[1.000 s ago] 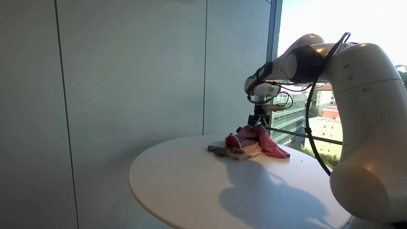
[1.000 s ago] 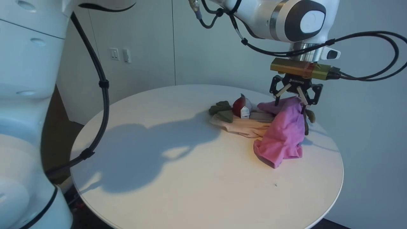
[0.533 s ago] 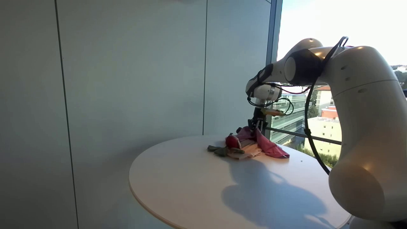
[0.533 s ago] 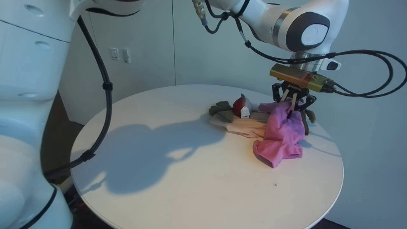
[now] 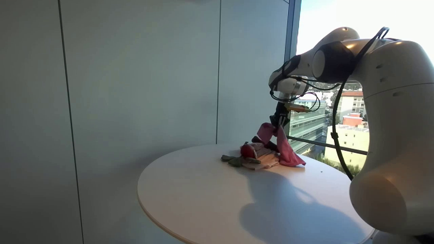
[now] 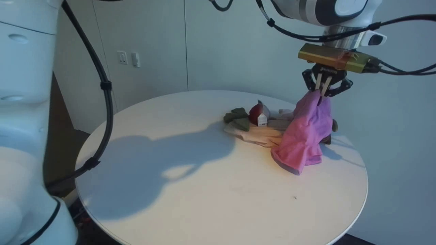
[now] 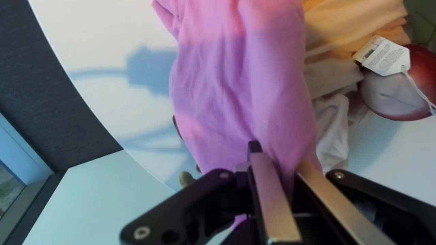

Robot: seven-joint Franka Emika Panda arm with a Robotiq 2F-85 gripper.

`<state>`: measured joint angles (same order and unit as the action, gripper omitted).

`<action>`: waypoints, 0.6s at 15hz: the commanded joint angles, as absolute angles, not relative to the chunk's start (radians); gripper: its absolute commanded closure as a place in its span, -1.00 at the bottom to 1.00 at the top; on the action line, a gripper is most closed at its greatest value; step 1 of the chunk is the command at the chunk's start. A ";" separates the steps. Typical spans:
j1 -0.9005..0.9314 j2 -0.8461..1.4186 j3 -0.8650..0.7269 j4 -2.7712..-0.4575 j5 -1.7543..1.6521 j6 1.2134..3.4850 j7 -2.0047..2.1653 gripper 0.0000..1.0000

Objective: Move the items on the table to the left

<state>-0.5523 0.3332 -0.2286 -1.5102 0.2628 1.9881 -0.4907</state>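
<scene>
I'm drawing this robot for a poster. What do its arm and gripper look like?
The arm is white and rounded, with dark joint covers and a silvery wrist collar. Black cables run along it. The gripper is black and angular, with two pale bars and small light lettering. A gold-and-orange box sits above it.

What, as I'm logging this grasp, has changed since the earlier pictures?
The gripper dipped, closed on the pink cloth and rose, drawing the gripped part up; the cloth's lower end seems to rest on the table. The peach cloth and tagged red object stayed put.
</scene>
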 commanded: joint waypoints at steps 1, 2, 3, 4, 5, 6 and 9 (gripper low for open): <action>-0.554 0.152 -0.223 -1.569 0.300 1.958 -0.645 0.91; -0.547 0.111 -0.228 -1.571 0.311 1.934 -0.688 0.92; -0.533 0.073 -0.236 -1.565 0.301 1.890 -0.728 0.91; -0.513 0.032 -0.244 -1.560 0.280 1.844 -0.761 0.91; -0.484 -0.007 -0.247 -1.558 0.236 1.810 -0.772 0.91; -0.453 -0.039 -0.245 -1.556 0.214 1.774 -0.787 0.92; -0.341 -0.060 -0.206 -1.547 0.080 1.865 -0.722 0.93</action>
